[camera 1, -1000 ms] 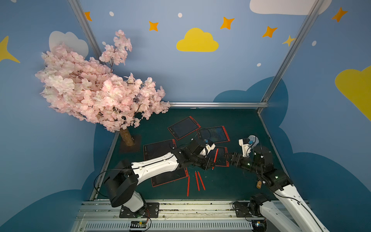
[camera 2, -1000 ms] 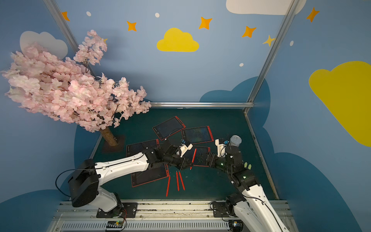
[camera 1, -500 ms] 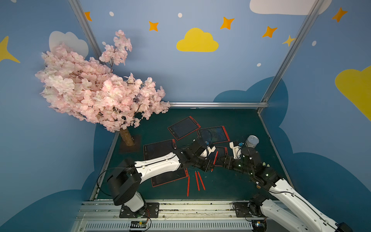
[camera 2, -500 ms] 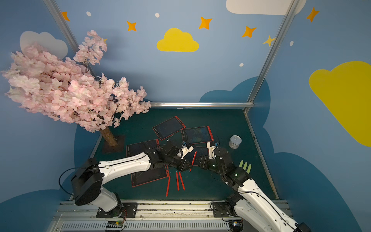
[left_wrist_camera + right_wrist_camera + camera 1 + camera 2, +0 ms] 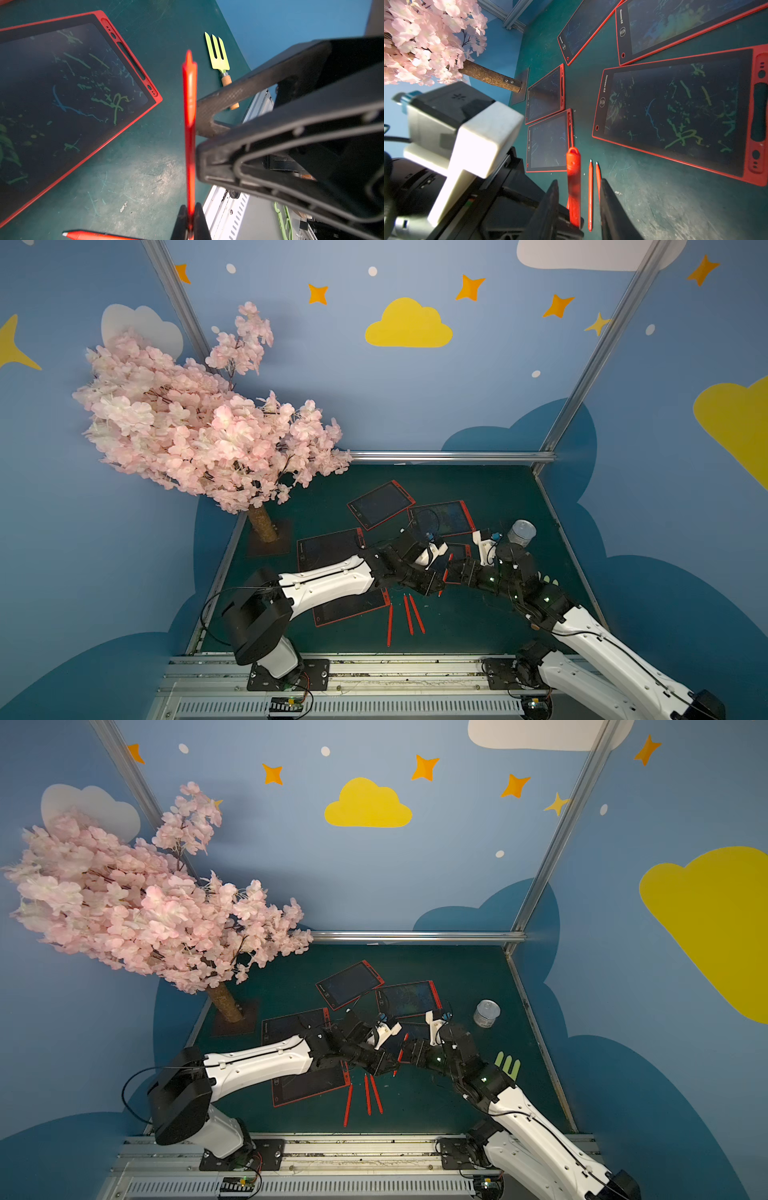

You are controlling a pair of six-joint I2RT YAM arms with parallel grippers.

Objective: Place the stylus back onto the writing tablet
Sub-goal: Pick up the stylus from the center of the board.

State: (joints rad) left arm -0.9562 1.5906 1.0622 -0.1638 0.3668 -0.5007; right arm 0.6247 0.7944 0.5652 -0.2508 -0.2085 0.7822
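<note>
Above scuffed mat (image 5: pixel 145 166): left gripper (image 5: pixel 190 208) pinches slim red stylus (image 5: pixel 189 93); right gripper (image 5: pixel 579 184) agape, straddling it

Centre of the frame's jammed, both top views: left arm (image 5: pixel 332 580) and right arm (image 5: pixel 582 630) meet nose to nose over the mat (image 5: pixel 469 626). The stylus (image 5: pixel 573 182), pinched in the left gripper (image 5: pixel 190 209), stands between the right gripper (image 5: pixel 579 181) jaws, slim gap each side, no contact. Just below: three loose styluses (image 5: pixel 407 614). Above and left: tablets (image 5: pixel 380 504) fanned out, flat. Tree (image 5: pixel 208 427) overhangs upper left, no way thru. Can (image 5: pixel 521 533) at right, garden fork (image 5: pixel 508 1064) beside the right arm. Open mat: lower centre-right, plus back strip under the rail (image 5: pixel 449 456).
</note>
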